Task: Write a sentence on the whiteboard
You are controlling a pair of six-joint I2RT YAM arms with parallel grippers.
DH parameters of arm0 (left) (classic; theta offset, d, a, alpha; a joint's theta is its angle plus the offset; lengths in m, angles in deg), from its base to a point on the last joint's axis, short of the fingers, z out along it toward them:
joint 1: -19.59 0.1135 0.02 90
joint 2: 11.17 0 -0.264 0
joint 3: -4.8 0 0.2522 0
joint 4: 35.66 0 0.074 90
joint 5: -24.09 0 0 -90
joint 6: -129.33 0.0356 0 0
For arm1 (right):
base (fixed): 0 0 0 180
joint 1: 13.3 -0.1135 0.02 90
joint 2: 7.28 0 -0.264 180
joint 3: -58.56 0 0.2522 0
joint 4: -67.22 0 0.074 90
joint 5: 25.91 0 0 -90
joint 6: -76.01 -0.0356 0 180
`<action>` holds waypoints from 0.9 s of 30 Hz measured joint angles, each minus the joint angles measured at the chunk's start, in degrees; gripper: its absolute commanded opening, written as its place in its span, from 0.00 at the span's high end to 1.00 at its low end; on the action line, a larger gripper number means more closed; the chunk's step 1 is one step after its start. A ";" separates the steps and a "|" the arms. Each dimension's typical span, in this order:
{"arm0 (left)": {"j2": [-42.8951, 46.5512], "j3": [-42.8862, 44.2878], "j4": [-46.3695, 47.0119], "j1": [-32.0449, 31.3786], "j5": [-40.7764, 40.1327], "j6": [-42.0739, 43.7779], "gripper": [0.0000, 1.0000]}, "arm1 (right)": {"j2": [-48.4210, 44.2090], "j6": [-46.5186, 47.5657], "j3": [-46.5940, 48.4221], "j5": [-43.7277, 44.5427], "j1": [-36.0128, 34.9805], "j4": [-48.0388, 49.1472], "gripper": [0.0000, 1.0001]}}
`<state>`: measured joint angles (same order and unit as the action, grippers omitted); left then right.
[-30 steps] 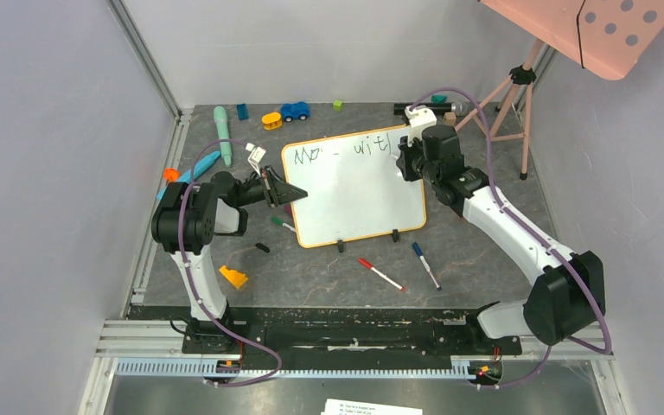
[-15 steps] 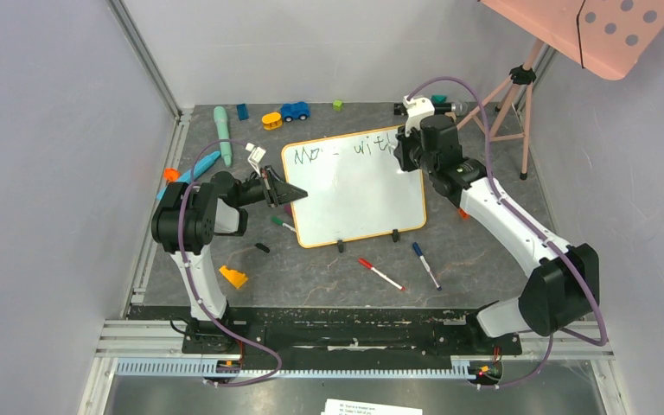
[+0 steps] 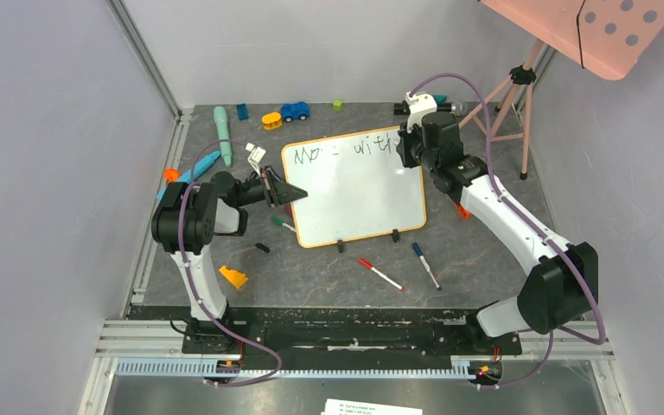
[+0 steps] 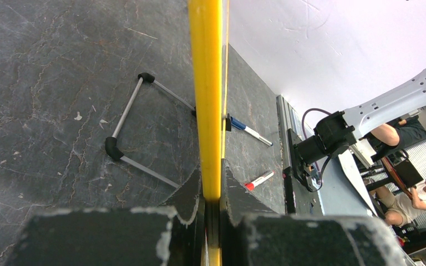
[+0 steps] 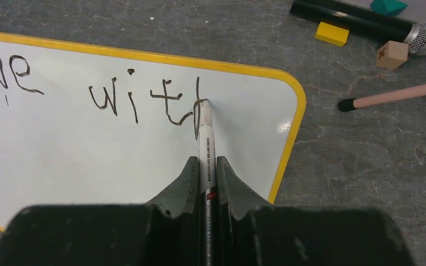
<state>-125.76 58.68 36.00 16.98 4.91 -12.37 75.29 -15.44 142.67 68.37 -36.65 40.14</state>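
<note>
1. Whiteboard (image 3: 354, 194): orange-framed, white, rounded corners. It sits mid-bench (image 3: 311, 281), skewed, with its two black feet toward the near edge and its top corners toward the far edge. Most of its face is bare.
2. Left gripper (image 3: 290, 194): jaws clenched on the board's left edge, with the frame pinched between them in the wrist view (image 4: 212, 177). Judged role: steadying the board.
3. Right gripper (image 3: 408, 154): jaws grasping a white marker (image 5: 205, 133) lengthwise at the board's far right corner. The tip touches the surface.
4. Sentence (image 5: 134, 109): thin, wobbly dark lettering in one row along the far edge. It reads roughly "Move" then "wit", with the upright of an "h" under the tip.
5. Step in hand (judgement): forming the "h" of "with". The task looks at an early stage, with only the first row begun.
6. Next move (judgement): arch the "h" with light, even contact. The frame's corner lies just beside the tip, so the following word probably needs a new row, nearer the feet.
</note>
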 measured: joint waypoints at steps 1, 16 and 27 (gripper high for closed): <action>0.00 0.00 -0.02 0.00 0.00 0.00 0.98 | 0.00 0.00 0.00 0.13 0.00 0.00 1.00; 0.00 0.00 -0.02 0.00 0.02 0.02 0.98 | -1.01 0.00 -0.87 2.12 0.50 -0.09 1.00; 0.00 0.00 0.00 0.00 0.02 0.00 0.98 | -2.93 -0.35 -4.09 1.42 0.63 -0.61 1.00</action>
<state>-125.76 58.68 36.00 16.98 4.93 -12.37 72.36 -15.79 138.58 69.79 -36.02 39.53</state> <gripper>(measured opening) 0.096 0.117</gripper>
